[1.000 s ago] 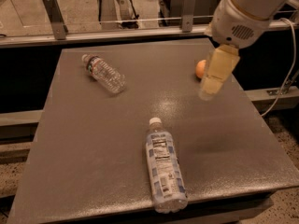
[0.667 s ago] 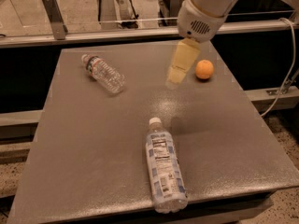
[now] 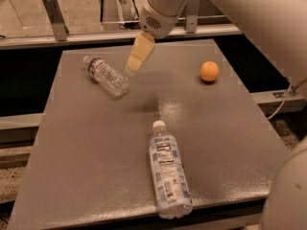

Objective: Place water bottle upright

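Note:
The water bottle (image 3: pixel 106 75), small, clear and ribbed with a white cap and a dark band near its shoulder, lies on its side at the far left of the grey table (image 3: pixel 96 147), cap pointing to the far left. My gripper (image 3: pixel 133 67) hangs from the white arm above the table, just right of the bottle's base and apart from it. It holds nothing that I can see.
A larger smooth bottle (image 3: pixel 168 174) with a white-and-blue label lies on its side near the front edge. An orange (image 3: pixel 209 71) sits at the far right. A metal rail (image 3: pixel 115 35) runs behind the table.
My gripper has swept left across the back of the table, from beside the orange to just right of the water bottle. The bottles and the orange have not moved.

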Tool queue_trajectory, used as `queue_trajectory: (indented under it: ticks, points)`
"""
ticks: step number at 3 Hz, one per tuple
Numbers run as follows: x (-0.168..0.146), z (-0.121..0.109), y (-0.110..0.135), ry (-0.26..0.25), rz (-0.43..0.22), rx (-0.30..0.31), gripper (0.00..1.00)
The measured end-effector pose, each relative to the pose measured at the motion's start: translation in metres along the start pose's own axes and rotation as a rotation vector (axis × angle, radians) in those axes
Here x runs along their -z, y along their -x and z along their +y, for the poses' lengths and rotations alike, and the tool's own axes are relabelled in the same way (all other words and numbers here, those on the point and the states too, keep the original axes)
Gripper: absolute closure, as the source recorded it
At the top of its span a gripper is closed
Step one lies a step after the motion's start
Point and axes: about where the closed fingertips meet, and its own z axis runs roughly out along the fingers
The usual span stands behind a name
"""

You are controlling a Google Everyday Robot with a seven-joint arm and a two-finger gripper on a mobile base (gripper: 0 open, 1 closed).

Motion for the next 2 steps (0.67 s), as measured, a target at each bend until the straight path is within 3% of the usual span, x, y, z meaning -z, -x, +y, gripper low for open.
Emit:
queue_trajectory:
  ticks: [2]
  points:
    - [-0.047,-0.004,0.067,0.01,0.006,-0.169,0.0]
